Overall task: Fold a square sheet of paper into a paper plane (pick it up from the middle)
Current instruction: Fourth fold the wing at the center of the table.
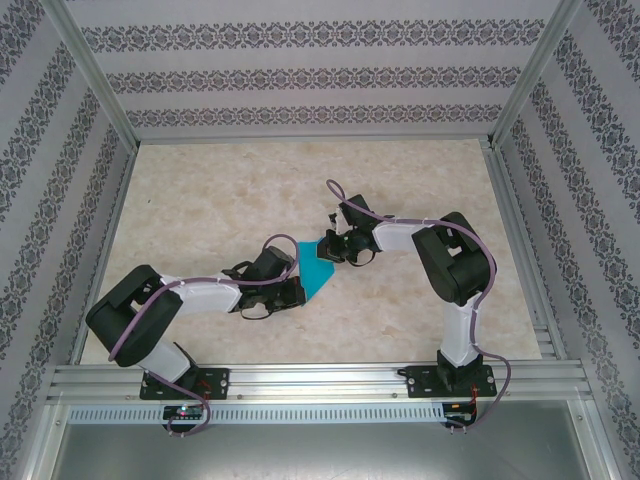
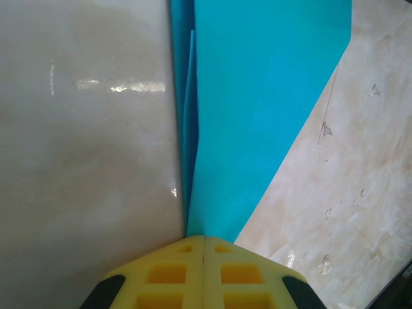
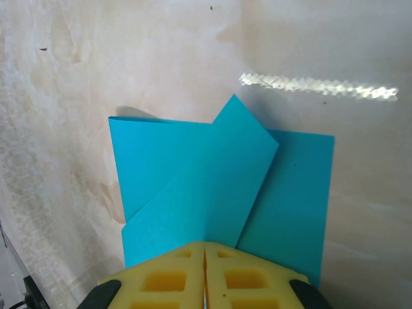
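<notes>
The square sheet of paper, cyan-blue and partly folded, lies between my two grippers near the middle of the table. My left gripper is shut on its lower left edge. In the left wrist view the yellow fingertips meet, and the layered paper rises from between them. My right gripper is shut on the upper right side. In the right wrist view the gripper pinches the paper where a slanted flap overlaps the flat layer behind.
The beige marbled table lies under both arms. An aluminium rail runs along the near edge, with more rails on the left and right. Patterned walls close in the back and sides.
</notes>
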Tool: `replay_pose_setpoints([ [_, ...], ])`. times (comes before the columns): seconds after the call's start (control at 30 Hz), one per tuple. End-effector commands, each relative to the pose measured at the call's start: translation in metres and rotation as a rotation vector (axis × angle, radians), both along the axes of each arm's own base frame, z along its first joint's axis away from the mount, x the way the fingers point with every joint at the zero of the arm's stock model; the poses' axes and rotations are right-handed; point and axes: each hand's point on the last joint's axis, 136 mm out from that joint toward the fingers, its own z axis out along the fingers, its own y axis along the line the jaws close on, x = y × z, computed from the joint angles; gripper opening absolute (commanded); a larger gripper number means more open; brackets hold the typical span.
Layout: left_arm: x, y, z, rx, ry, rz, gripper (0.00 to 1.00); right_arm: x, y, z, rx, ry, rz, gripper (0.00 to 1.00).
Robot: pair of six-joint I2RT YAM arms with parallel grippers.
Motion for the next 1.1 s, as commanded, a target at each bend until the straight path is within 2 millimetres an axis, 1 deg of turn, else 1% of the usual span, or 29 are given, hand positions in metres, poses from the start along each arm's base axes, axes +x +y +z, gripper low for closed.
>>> replay_pose_setpoints([
  [0.0, -0.018, 0.020, -0.023, 0.067, 0.086, 0.028, 0.01, -0.009, -0.020, -0.025, -0.129, 0.029, -0.017, 0.10],
  [0.1, -0.020, 0.024, -0.026, 0.083, 0.091, 0.033, 0.00, 0.001, -0.010, 0.012, -0.067, -0.063, 0.010, 0.11],
  [0.17, -0.021, 0.026, -0.027, 0.086, 0.092, 0.035, 0.00, 0.001, -0.002, 0.035, -0.019, -0.112, 0.030, 0.12],
  [0.27, -0.021, 0.027, -0.028, 0.094, 0.091, 0.039, 0.00, -0.012, 0.003, 0.049, 0.008, -0.129, 0.055, 0.12],
  [0.4, -0.021, 0.029, -0.028, 0.099, 0.088, 0.044, 0.00, -0.040, 0.008, 0.042, 0.015, -0.090, 0.064, 0.12],
  [0.47, -0.021, 0.029, -0.028, 0.102, 0.086, 0.047, 0.00, -0.055, 0.014, 0.039, 0.032, -0.071, 0.078, 0.11],
  [0.57, -0.021, 0.032, -0.027, 0.109, 0.082, 0.056, 0.00, -0.068, 0.023, 0.032, 0.033, -0.040, 0.100, 0.10],
  [0.73, -0.020, 0.033, -0.027, 0.109, 0.080, 0.066, 0.00, -0.077, 0.035, 0.018, 0.044, 0.004, 0.121, 0.09],
  [0.87, -0.021, 0.033, -0.027, 0.105, 0.080, 0.066, 0.00, -0.078, 0.044, 0.014, 0.067, 0.018, 0.140, 0.09],
  [1.07, -0.020, 0.032, -0.027, 0.102, 0.081, 0.065, 0.00, -0.082, 0.048, 0.011, 0.080, 0.035, 0.156, 0.08],
])
